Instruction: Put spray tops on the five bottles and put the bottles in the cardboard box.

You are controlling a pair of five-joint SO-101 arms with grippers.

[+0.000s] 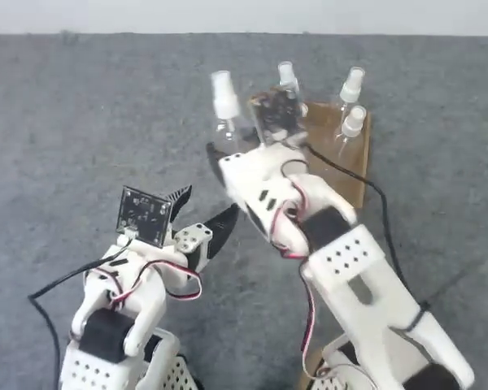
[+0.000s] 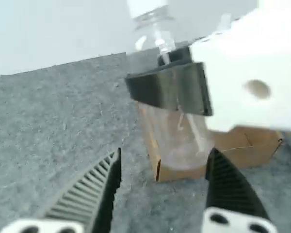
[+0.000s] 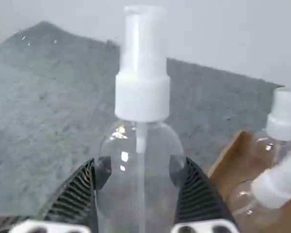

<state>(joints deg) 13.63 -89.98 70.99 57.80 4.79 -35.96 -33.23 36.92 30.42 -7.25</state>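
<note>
Grey felt table [image 1: 81, 122] | right gripper [image 3: 138, 171] clamped on upright capped bottle [image 3: 136, 141] | cardboard box [image 1: 354, 175] just beside, to its right | left gripper [image 2: 165, 160] spread wide, empty

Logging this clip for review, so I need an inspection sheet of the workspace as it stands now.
Surface: grey mat, carpet-like.
Job's things: cardboard box with topped bottles in it; held bottle, spray top on, beside the box.
Clutter: nothing seen.
Grippers: right gripper shut on the held bottle; left gripper open, apart from it.
Cables: black cable by the right arm, another by the left.
Surroundings: pale wall behind.
</note>
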